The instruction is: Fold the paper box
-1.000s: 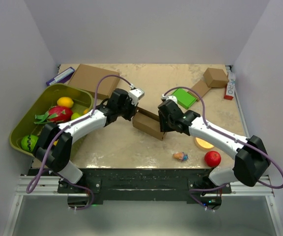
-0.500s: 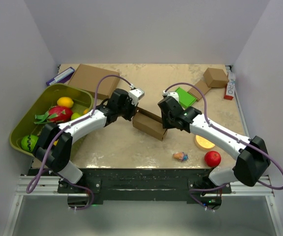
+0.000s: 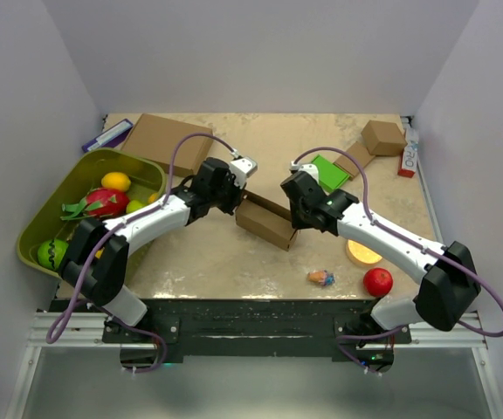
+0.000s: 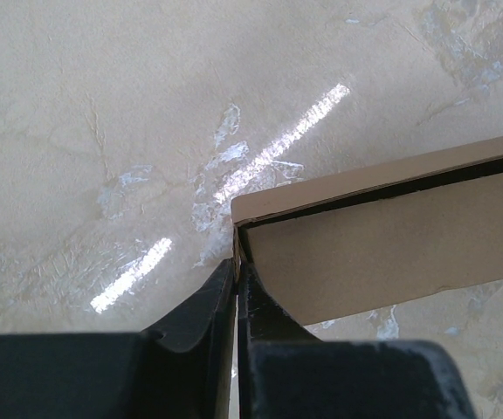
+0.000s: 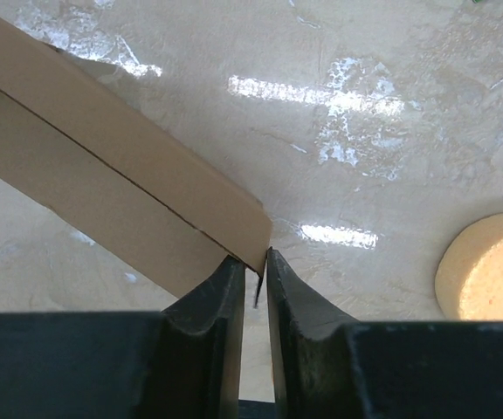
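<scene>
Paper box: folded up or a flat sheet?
Folded: the paper box stands as a slim box; both wrist views show a top panel over a side wall, thin gap between.

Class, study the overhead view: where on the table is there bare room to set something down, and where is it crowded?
Bare: the back strip between the big box and the green block; the front table patch bordered by the bin, the paper box and the near edge. Crowded: right front, with disc, toy and red ball.
</scene>
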